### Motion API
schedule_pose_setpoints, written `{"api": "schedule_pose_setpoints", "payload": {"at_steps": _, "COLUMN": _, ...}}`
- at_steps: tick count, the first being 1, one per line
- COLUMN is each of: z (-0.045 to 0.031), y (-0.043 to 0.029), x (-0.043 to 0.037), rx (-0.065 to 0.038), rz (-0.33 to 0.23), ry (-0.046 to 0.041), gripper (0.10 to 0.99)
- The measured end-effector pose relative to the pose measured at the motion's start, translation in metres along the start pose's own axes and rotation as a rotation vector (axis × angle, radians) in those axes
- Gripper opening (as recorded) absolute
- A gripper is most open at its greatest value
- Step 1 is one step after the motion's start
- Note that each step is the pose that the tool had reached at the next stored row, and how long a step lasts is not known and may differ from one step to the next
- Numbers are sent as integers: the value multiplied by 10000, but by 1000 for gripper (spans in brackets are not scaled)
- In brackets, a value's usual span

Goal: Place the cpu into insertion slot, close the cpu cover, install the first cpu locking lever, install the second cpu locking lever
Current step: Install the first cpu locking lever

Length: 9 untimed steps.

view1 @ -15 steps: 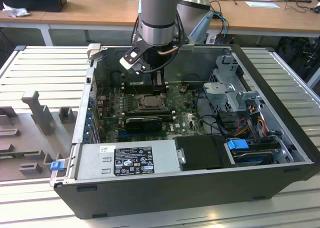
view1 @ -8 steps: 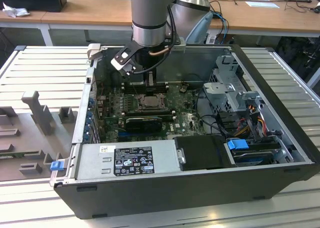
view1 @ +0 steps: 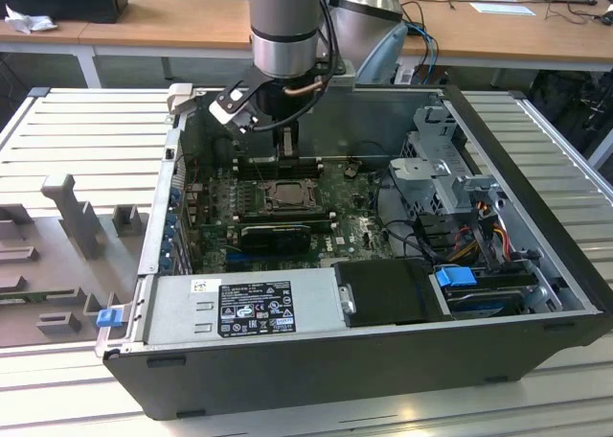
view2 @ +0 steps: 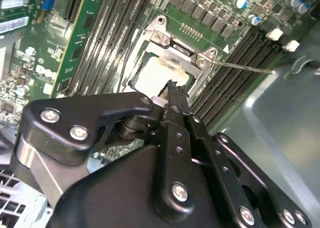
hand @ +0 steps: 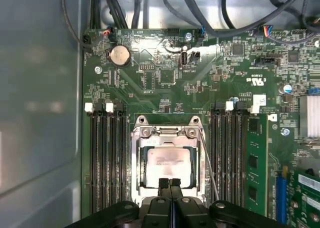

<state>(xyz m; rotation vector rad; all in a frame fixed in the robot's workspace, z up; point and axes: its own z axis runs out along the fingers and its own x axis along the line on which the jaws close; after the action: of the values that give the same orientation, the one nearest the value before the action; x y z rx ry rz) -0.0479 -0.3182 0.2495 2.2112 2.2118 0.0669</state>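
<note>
Black label point(view1: 257, 308) on power supply point(view1: 177, 312), print illegible

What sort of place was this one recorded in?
Likely a robotics lab: an opened computer case lies on a slatted metal table, a robot arm reaches into it, and wooden desks stand behind.

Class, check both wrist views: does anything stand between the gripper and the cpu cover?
Nothing visible does. The gripper, fingers shut, hangs right at the edge of the cpu cover, which frames the cpu in its window.
</note>
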Motion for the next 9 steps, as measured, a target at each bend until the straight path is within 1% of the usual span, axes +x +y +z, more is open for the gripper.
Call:
{"api": "schedule_pose_setpoints", "payload": {"at_steps": 1, "z": -57, "y": 2, "x": 1, "rx": 1, "rz": 0, "ry": -1, "gripper": 106}}
{"api": "schedule_pose_setpoints", "payload": {"at_steps": 2, "z": -98, "y": 4, "x": 2, "rx": 1, "rz": 0, "ry": -1, "gripper": 106}}
{"api": "schedule_pose_setpoints", "payload": {"at_steps": 4, "z": -166, "y": 7, "x": 4, "rx": 0, "rz": 0, "ry": 0, "gripper": 106}}
{"api": "schedule_pose_setpoints", "payload": {"at_steps": 8, "z": -263, "y": 11, "x": 5, "rx": 0, "rz": -1, "ry": -1, "gripper": 106}}
{"api": "schedule_pose_setpoints", "payload": {"at_steps": 9, "z": -305, "y": 13, "x": 7, "rx": 1, "rz": -2, "ry": -3, "gripper": 106}}
